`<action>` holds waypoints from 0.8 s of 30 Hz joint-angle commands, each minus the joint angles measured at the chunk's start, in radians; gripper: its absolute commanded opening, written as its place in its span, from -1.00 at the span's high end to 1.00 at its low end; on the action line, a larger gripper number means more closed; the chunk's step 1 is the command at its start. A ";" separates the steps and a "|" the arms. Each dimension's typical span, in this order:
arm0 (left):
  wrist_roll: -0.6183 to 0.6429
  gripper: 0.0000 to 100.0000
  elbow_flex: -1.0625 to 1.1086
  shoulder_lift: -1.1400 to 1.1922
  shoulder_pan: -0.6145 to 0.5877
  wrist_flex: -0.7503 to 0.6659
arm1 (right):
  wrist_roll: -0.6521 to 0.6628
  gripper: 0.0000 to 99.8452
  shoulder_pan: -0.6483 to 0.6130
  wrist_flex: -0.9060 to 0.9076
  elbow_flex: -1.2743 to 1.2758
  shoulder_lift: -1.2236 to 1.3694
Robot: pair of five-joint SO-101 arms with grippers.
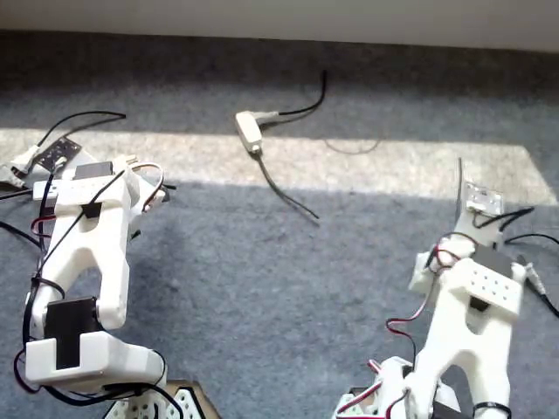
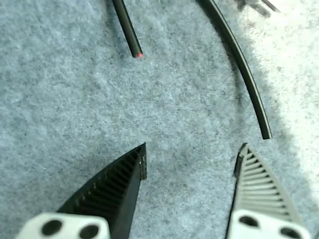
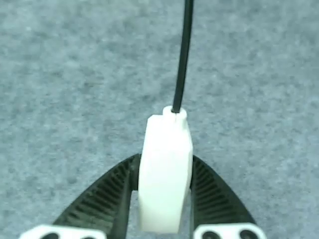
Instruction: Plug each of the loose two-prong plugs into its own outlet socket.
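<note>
Right claw [image 3: 164, 162] was clenched on the white plug [image 3: 165, 169], body wedged between the fingers, black cord [image 3: 183, 55] running out beyond the tips. The danger, I reckoned, was that cord dragging and twisting the plug off line. Left claw [image 2: 192, 152] hung released over grey carpet [image 2: 75, 99]. Another white connector [image 1: 250, 131] lay upper centre in the high view.

A grey, felt-like surface [image 1: 262, 288] carries everything. A bright band of sunlight [image 1: 410, 170] crosses it toward the far side, and a pale strip [image 1: 262, 16] runs beyond its far edge. On the lit band lies a faint thin curl [image 1: 349, 147], perhaps a thread or fine wire
</note>
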 commanded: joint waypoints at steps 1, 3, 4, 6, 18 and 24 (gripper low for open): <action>0.000 0.42 -0.010 -0.010 0.005 -0.014 | -0.157 0.82 -0.249 -0.012 -0.068 -0.035; 0.000 0.42 -0.008 -0.010 0.005 -0.014 | -0.242 0.82 -0.346 -0.033 -0.093 -0.033; 0.000 0.42 -0.008 -0.010 0.005 -0.014 | -0.270 0.82 -0.384 -0.044 -0.102 -0.033; 0.000 0.42 -0.008 -0.010 0.005 -0.014 | -0.308 0.82 -0.461 -0.071 -0.125 -0.033; 0.000 0.42 -0.010 -0.010 0.005 -0.014 | -0.362 0.82 -0.789 -0.131 -0.397 0.323; 0.000 0.42 -0.010 -0.010 0.005 -0.014 | -0.422 0.82 -0.881 -0.085 -0.751 0.713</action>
